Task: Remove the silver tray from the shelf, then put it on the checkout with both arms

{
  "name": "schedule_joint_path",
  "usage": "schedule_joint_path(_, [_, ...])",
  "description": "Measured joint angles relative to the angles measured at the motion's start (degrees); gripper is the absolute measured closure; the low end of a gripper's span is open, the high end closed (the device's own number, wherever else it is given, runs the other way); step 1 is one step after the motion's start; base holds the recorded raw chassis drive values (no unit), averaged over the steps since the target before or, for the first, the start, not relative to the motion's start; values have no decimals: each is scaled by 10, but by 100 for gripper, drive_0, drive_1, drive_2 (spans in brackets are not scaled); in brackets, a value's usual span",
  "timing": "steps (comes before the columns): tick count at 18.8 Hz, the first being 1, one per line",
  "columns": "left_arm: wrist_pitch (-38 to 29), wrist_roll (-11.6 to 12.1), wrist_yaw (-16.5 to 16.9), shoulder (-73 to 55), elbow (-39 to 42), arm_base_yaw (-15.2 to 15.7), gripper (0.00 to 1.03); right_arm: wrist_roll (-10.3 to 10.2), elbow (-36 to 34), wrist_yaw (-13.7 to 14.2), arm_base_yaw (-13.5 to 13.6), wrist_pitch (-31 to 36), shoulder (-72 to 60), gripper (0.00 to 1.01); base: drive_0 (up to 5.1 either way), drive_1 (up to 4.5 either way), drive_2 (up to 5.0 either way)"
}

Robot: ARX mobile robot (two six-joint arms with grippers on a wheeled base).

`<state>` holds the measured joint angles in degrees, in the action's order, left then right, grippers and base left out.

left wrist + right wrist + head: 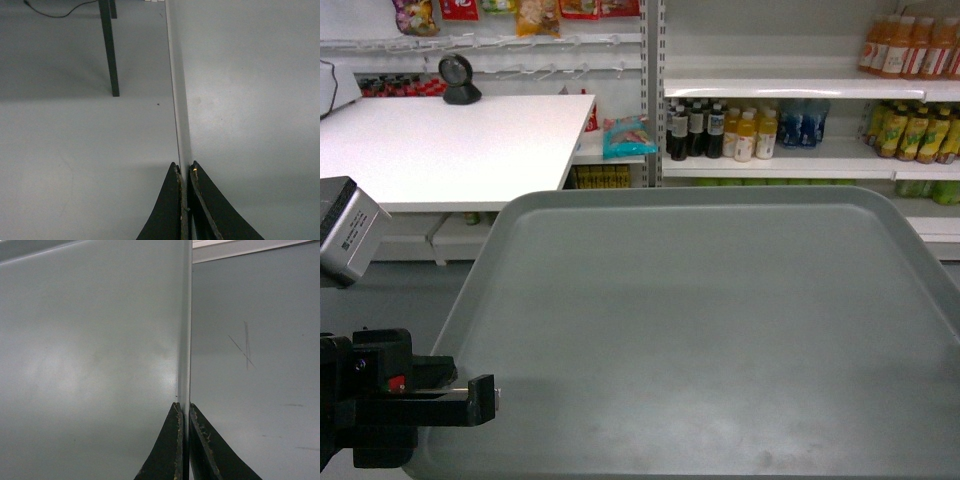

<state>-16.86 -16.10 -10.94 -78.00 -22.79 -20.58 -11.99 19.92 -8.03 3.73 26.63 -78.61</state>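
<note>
The silver tray [700, 330] hangs level in the air close below the head camera and fills the lower part of that view. My left gripper [480, 395] is shut on the tray's left rim near the front corner. In the left wrist view the left gripper [185, 172] pinches the rim, with the tray [250, 100] to its right. My right gripper [183, 410] is shut on the opposite rim, with the tray [90, 355] to its left; it lies outside the head view. The checkout [450, 140] stands at the back left, beyond the tray. The shelf [780, 167] is behind, at the right.
A black scanner [460, 82] sits at the checkout's far edge. Bottled drinks [745, 130] line the shelf boards, and a snack bag [628, 136] lies beside the counter. A dark counter leg [110, 50] stands on the grey floor [75, 150] left of the tray.
</note>
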Motion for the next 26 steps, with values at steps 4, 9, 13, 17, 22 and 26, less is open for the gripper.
schedule_joint_path(4, [-1, 0, 0, 0, 0, 0, 100, 0, 0, 0, 0, 0, 0, 99, -495, 246, 246])
schedule_joint_path(9, [0, 0, 0, 0, 0, 0, 100, 0, 0, 0, 0, 0, 0, 99, -501, 237, 237])
schedule_joint_path(13, [-2, 0, 0, 0, 0, 0, 100, 0, 0, 0, 0, 2, 0, 99, -494, 289, 175])
schedule_joint_path(17, [0, 0, 0, 0, 0, 0, 100, 0, 0, 0, 0, 0, 0, 99, -454, 390, 121])
schedule_joint_path(22, [-1, 0, 0, 0, 0, 0, 100, 0, 0, 0, 0, 0, 0, 99, -464, 381, 109])
schedule_joint_path(26, [-1, 0, 0, 0, 0, 0, 100, 0, 0, 0, 0, 0, 0, 99, -468, 379, 104])
